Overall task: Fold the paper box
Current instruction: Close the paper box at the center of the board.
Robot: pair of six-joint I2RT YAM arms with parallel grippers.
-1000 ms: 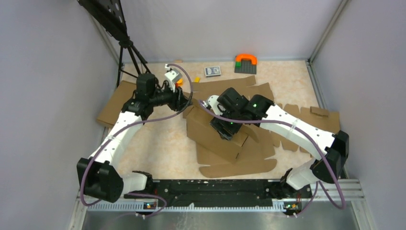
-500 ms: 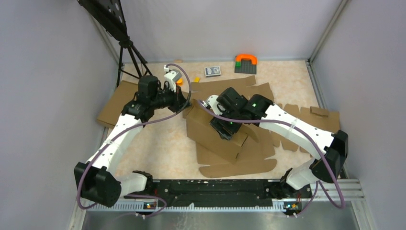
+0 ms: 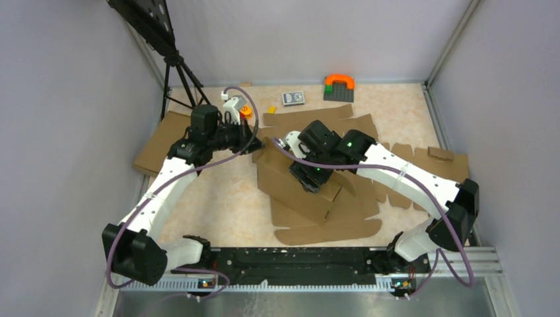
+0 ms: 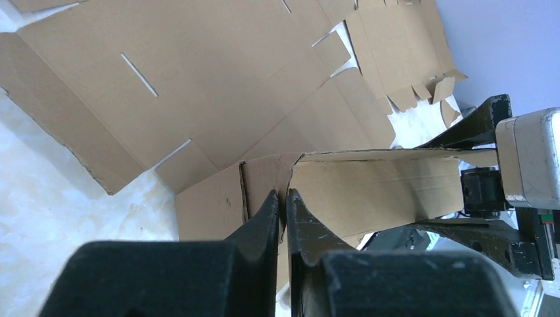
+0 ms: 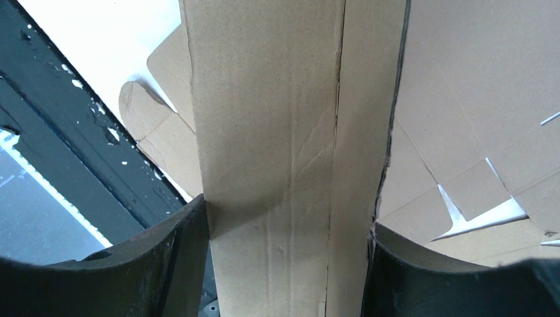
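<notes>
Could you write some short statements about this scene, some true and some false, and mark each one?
1. The right gripper clamps a folded part of the box. True.
2. The left gripper stands wide open. False: it is almost shut, at the box's corner.
3. An orange piece lies at the far side. True.
4. The tripod stands at the far right. False: it stands at the far left.
5. The box lies completely flat. False: one part is folded up.
</notes>
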